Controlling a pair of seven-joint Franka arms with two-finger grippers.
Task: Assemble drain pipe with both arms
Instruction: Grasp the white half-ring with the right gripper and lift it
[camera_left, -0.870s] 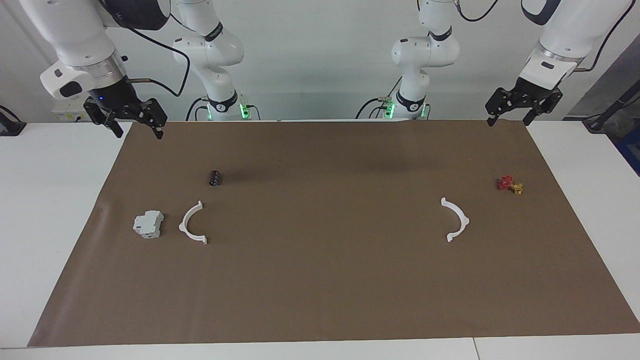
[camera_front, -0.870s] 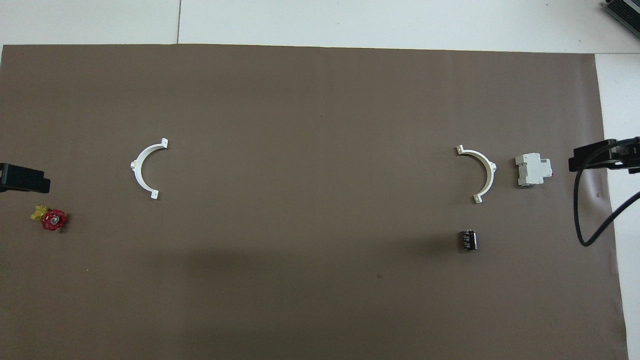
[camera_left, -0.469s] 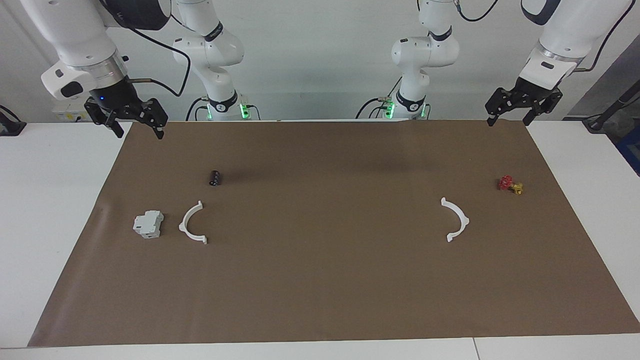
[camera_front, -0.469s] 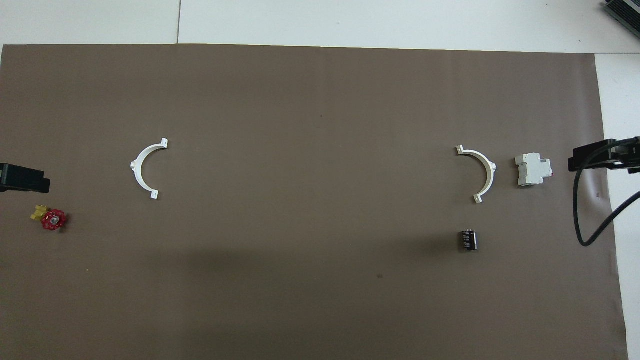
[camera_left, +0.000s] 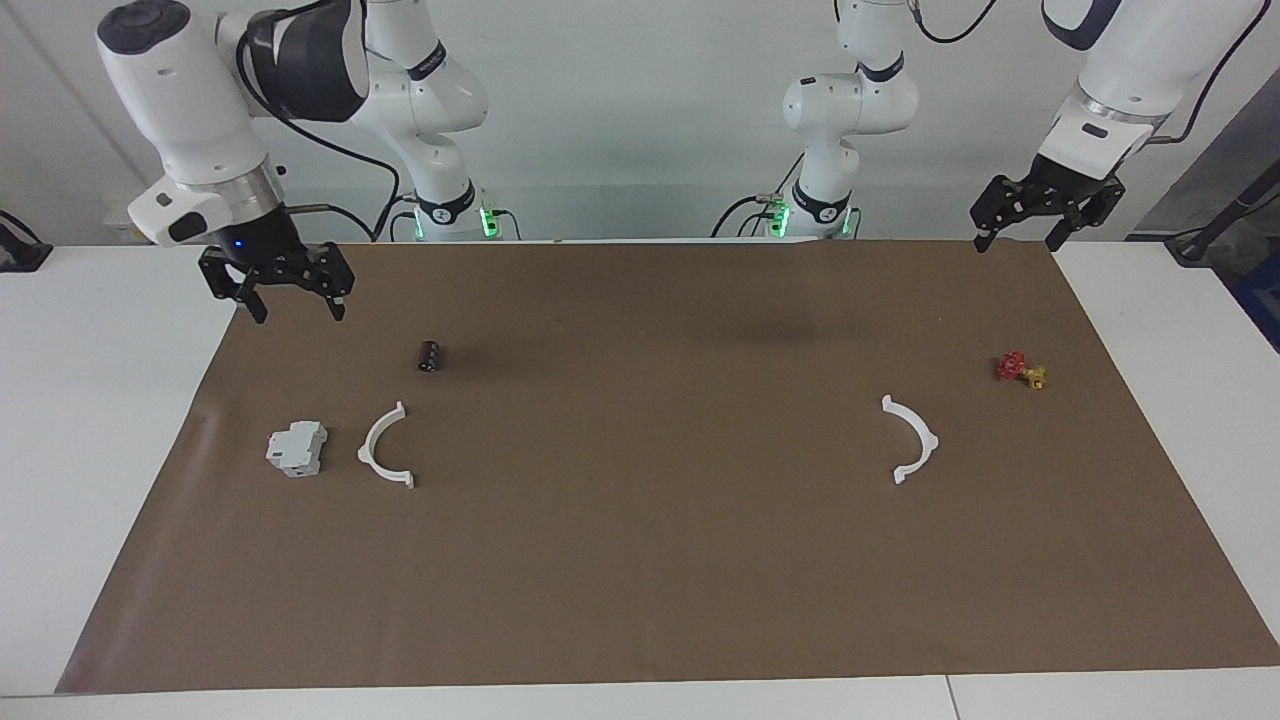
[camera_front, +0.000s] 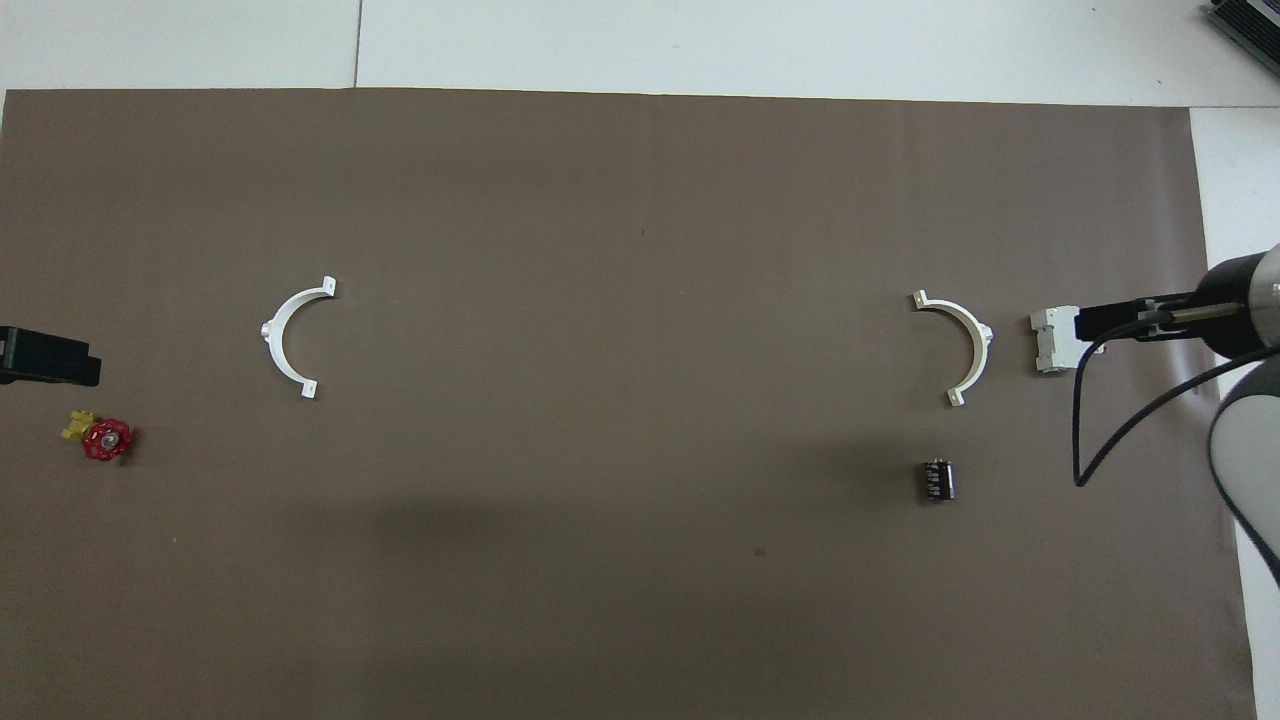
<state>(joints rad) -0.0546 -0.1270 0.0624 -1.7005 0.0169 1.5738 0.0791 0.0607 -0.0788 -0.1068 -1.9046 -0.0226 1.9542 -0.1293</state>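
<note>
Two white jointed robot arms, black fittings

Right arm (camera_left: 200, 110) and left arm (camera_left: 1120, 90): glossy white rounded casings, black joint bands, silver wrist collars; black cables looped along links. Each ends in a black two-finger gripper, right gripper (camera_left: 290, 300), left gripper (camera_left: 1020, 235). Bases lit green; blue light at right wrist.

Facing view high across table; overhead steep above robots' end; both share brown mat (camera_left: 640, 560)

Right arm partly hides the grey block (camera_front: 1050, 342).
</note>
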